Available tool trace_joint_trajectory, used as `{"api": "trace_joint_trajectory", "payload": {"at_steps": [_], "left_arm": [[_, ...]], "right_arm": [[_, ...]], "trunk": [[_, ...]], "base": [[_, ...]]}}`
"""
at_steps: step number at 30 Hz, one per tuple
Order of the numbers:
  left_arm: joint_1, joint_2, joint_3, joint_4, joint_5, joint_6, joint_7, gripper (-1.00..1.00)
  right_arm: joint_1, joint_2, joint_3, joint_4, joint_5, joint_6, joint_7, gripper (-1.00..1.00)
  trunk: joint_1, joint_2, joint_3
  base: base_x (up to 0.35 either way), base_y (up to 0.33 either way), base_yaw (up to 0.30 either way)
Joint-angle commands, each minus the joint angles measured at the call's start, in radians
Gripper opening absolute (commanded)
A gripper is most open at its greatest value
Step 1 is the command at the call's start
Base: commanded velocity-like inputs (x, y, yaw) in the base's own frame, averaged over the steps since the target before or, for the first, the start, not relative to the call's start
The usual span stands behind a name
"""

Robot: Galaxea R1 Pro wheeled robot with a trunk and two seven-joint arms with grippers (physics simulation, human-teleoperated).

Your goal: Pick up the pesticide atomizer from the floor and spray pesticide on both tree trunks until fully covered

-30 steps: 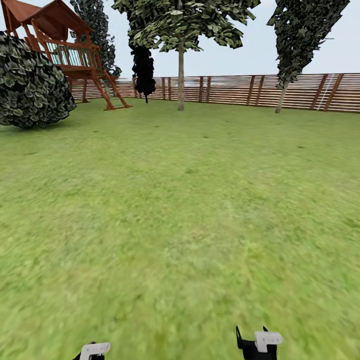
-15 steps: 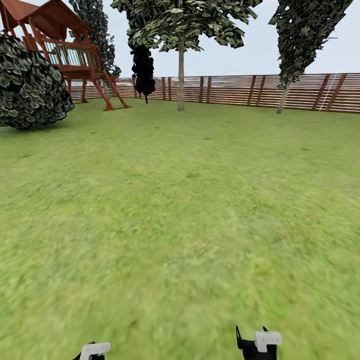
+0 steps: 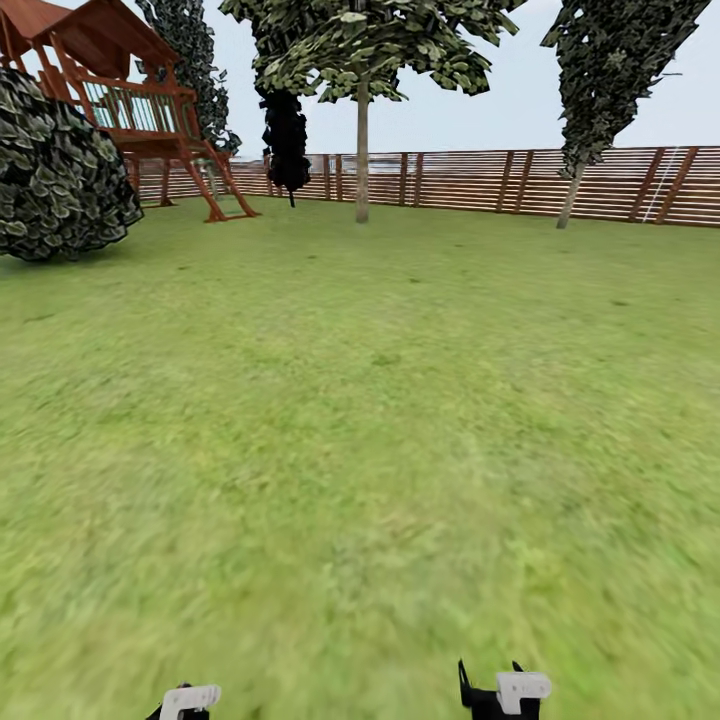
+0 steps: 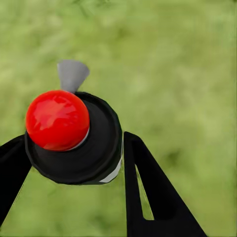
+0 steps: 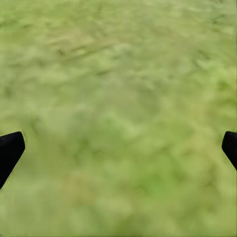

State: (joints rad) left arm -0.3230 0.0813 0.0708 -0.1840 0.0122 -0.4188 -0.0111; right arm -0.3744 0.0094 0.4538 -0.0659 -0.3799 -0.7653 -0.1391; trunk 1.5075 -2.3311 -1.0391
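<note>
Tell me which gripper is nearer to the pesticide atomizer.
Left. The left gripper holds the pesticide atomizer between its fingers. The right gripper hangs open over bare grass, with nothing between its fingertips.

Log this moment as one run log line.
phase: crossing lawn | left gripper: shut on atomizer | right gripper: open, empty | tree trunk: far ahead, by fence

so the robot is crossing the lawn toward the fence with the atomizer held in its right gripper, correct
Not quite: the atomizer is held in the left gripper, as the left wrist view shows. The right gripper is open over bare grass. The rest stands: lawn ahead, fence beyond.
</note>
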Motion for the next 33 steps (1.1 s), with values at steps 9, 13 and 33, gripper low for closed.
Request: {"api": "trace_joint_trajectory", "payload": {"at_steps": [9, 13, 33], "left_arm": [[0.000, 0.000, 0.000, 0.000, 0.000, 0.000, 0.000, -1.00], [0.001, 0.000, 0.000, 0.000, 0.000, 0.000, 0.000, -1.00], [0.001, 0.000, 0.000, 0.000, 0.000, 0.000, 0.000, -1.00]], "right_arm": [[0.011, 0.001, -0.003, 0.000, -0.003, -0.001, -0.004, 1.00], [0.011, -0.004, -0.005, -0.001, -0.005, -0.002, -0.003, 1.00], [0.012, -0.006, 0.002, 0.007, 0.003, -0.002, 0.003, 1.00]], "trunk": [[0.000, 0.000, 0.000], [0.000, 0.000, 0.000], [0.000, 0.000, 0.004]], "base": [[0.338, 0.000, 0.000], [0.338, 0.000, 0.000], [0.338, 0.000, 0.000]]}}
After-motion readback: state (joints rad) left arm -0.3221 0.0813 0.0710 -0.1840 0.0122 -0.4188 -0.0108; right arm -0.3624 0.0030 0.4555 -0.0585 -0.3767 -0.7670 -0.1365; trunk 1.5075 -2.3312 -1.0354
